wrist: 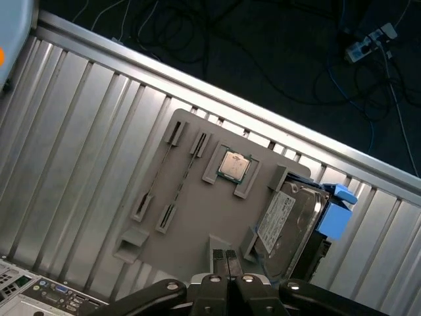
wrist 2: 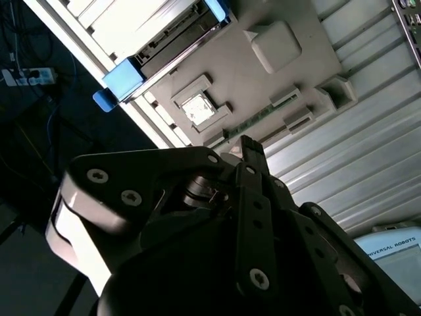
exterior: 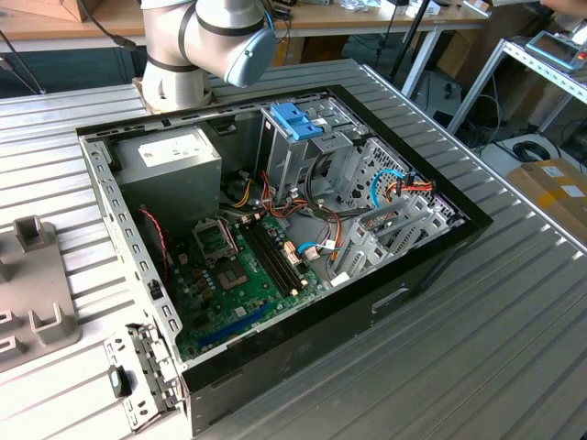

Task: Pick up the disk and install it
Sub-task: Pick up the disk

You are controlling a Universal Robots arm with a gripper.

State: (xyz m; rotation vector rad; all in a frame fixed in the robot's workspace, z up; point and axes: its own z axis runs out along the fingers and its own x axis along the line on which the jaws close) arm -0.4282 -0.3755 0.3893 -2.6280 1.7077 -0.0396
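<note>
The disk point(wrist: 289, 220), a grey-metal drive with a white label and light-blue rails, lies in a slot at one end of a grey fixture tray point(wrist: 197, 217). In the second wrist view the disk point(wrist 2: 168, 33) sits at the table's edge, with its blue rail end sticking out. My gripper point(wrist: 224, 253) hovers above the tray with its two black fingers pressed together and nothing between them. It is off to the side of the disk and apart from it. In the second wrist view the gripper point(wrist 2: 253, 146) points at the tray point(wrist 2: 263, 85).
A small square processor chip point(wrist: 232, 166) rests in another tray pocket. An open computer case point(exterior: 275, 229) lies on the ribbed metal table, with a silver drive cage and blue latch point(exterior: 298, 119) and a power-supply box point(exterior: 170, 156). The arm's base point(exterior: 174, 55) stands behind it. Cables lie beyond the table edge.
</note>
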